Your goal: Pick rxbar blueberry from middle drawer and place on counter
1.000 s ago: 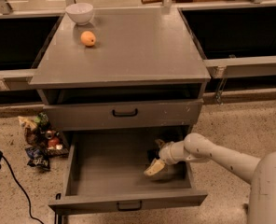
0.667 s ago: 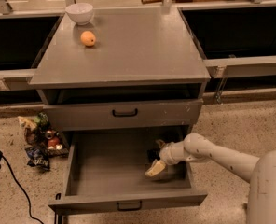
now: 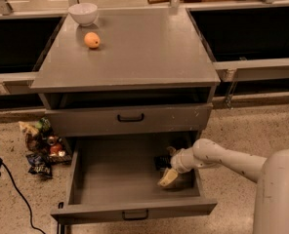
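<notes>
The middle drawer (image 3: 115, 179) is pulled out wide below the closed top drawer. The rxbar blueberry (image 3: 161, 162) is a small dark packet on the drawer floor at the right rear, partly hidden by my hand. My gripper (image 3: 168, 175) reaches into the drawer's right side from the right, its pale fingertips apart, one in front of the packet and one behind it. The counter (image 3: 134, 57) is the grey top of the cabinet above.
A white bowl (image 3: 83, 13) and an orange (image 3: 92, 40) sit at the counter's back left. A heap of crumpled colourful wrappers (image 3: 41, 145) lies on the floor left of the drawer. A black cable (image 3: 17, 194) runs over the floor at the left.
</notes>
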Controlling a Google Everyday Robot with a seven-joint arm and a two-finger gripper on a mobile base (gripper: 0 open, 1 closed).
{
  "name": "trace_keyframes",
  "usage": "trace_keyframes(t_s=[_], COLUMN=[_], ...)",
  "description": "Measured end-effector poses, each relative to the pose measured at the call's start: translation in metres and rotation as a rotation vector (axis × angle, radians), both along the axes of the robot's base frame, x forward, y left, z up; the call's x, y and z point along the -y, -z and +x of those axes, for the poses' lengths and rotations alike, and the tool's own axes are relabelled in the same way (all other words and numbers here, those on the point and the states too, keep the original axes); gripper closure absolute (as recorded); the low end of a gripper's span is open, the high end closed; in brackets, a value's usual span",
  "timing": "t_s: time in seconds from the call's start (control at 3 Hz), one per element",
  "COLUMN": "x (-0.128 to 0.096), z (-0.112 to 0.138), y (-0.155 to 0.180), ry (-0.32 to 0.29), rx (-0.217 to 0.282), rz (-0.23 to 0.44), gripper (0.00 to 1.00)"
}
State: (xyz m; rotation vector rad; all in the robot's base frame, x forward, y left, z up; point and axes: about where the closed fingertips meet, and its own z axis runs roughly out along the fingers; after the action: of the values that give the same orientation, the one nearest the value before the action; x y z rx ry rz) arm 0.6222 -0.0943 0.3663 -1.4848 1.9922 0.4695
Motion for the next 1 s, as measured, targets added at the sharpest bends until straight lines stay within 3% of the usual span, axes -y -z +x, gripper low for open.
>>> trace_keyframes(t_s=[0.67,1.0], x=[0.01,0.012], z=[0.005,0.006], y=[0.014,0.019], ry=[-0.015,-0.014], rx=[-0.033,-0.045], rz=[-0.007,0.001], gripper=[0.0,0.18])
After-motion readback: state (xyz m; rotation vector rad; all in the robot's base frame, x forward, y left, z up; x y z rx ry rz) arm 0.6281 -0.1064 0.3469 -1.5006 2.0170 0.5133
